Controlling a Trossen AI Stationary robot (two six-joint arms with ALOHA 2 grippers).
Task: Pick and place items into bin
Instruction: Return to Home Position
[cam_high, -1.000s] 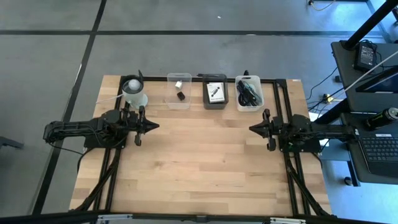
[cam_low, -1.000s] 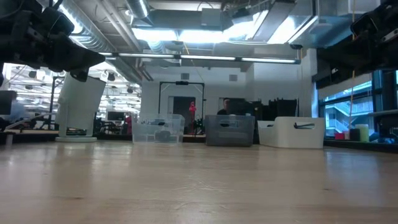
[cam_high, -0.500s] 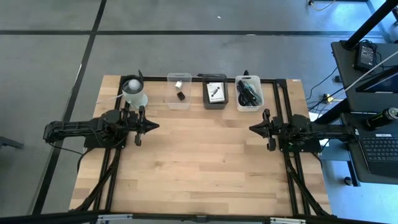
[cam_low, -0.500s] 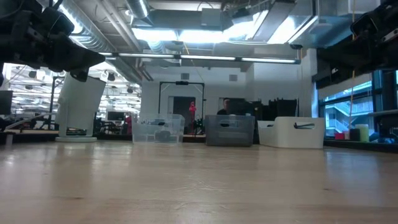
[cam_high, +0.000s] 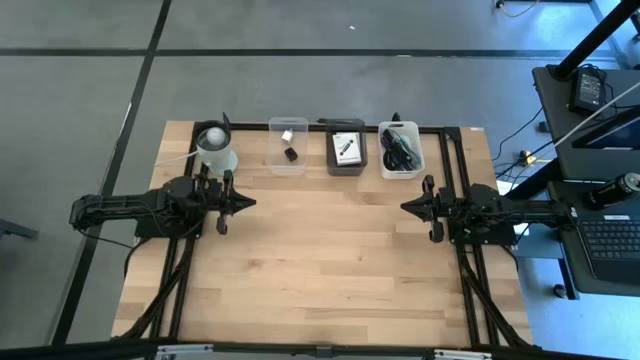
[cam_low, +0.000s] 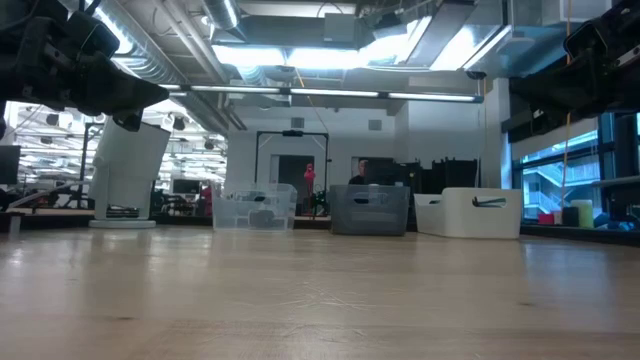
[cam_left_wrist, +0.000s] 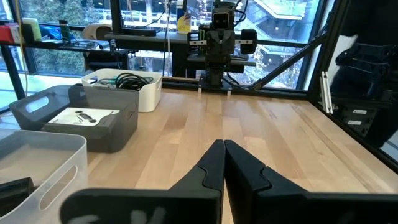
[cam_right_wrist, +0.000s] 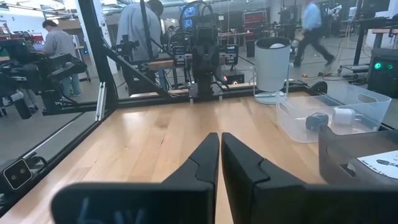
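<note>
Three bins stand in a row along the table's far edge. The clear bin (cam_high: 288, 146) holds a small black part and a tiny white block (cam_right_wrist: 343, 114). A white card with a black part (cam_left_wrist: 82, 116) lies in the dark grey bin (cam_high: 347, 148). A black coiled cable (cam_left_wrist: 126, 79) fills the white bin (cam_high: 400, 150). My left gripper (cam_high: 250, 202) hovers shut over the table's left side, and my right gripper (cam_high: 405, 207) hovers shut over the right side. Both point toward the table's middle and hold nothing.
A white round cup-like container (cam_high: 216, 147) stands at the table's far left corner, beside the clear bin. Black frame rails run along the table's left, right and far edges. The bare wooden tabletop (cam_high: 330, 250) stretches between the arms. People move in the room behind.
</note>
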